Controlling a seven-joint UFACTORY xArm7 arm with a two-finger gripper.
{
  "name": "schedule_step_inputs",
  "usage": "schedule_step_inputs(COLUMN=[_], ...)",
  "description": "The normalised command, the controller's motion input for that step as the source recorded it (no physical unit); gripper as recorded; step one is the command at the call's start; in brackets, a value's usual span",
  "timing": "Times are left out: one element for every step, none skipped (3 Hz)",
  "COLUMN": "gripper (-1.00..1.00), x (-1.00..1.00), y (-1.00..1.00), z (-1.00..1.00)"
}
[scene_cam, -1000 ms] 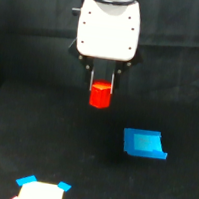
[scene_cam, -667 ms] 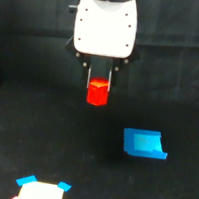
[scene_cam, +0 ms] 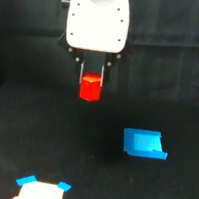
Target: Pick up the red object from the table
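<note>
Looking at the exterior view, we see the white, boxy gripper (scene_cam: 91, 84) hanging near the top centre with its two thin dark fingers (scene_cam: 81, 74) pointing down. Clamped between those fingers is the small bright red-orange block (scene_cam: 90, 89), its upper part caught between them and its lower part hanging below their tips. We take the red-orange block as our landmark: it appears raised above the flat matte black table (scene_cam: 41, 146), with dark surface showing beneath it. Well apart from the block, lower and toward the exterior view's right, the flat bright blue tray-like piece (scene_cam: 145, 144) lies on the table. Farther below the block, toward the exterior view's left and at the bottom edge, we see a white sheet-like thing with blue corners (scene_cam: 41, 191), partly cut off.
</note>
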Motion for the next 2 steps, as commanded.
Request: schedule_step_inputs(gripper=[-0.46,-1.0], x=[-0.05,0.69], y=[-1.0,-0.42], z=[0.47,0.12])
